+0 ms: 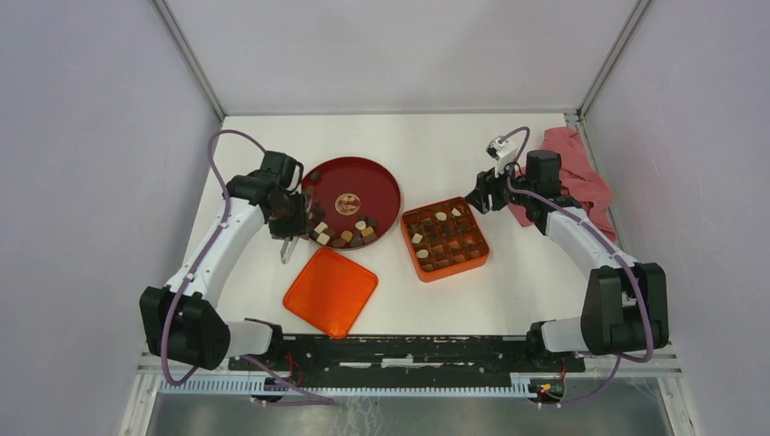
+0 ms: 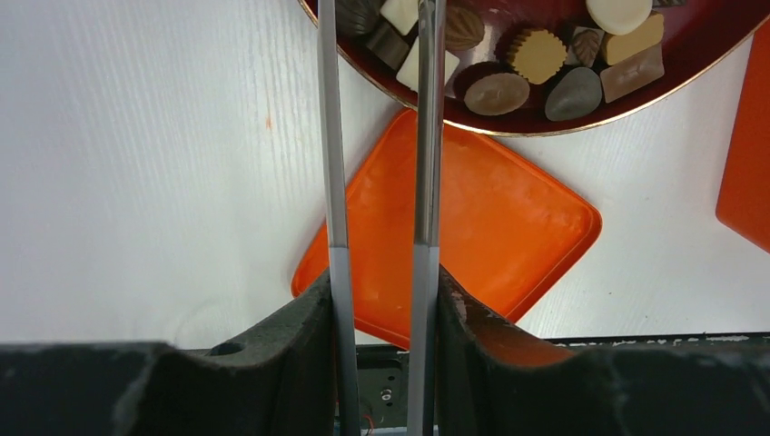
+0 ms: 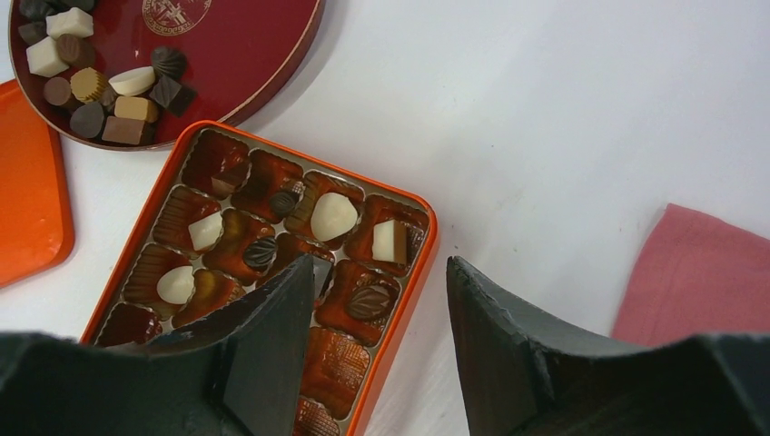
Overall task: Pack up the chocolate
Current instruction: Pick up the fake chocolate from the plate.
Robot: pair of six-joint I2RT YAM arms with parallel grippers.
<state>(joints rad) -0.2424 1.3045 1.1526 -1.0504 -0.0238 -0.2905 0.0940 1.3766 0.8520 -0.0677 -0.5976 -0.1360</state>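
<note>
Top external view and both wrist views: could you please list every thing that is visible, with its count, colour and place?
table: one, white, under everything
plate: one, dark red, round, left of centre
chocolate on the plate: about a dozen, dark brown, tan and cream-white, at the plate's near edge
box: one, orange, square with compartments, right of the plate
chocolate in the box: several, white and dark, exact count unclear
lid: one, orange, flat, near side of the plate
cloth: one, pink, far right
left end effector: one, long thin metal fingers, over the plate's chocolate; grip unclear
right end effector: one, black, open and empty, above the box's far right corner
</note>
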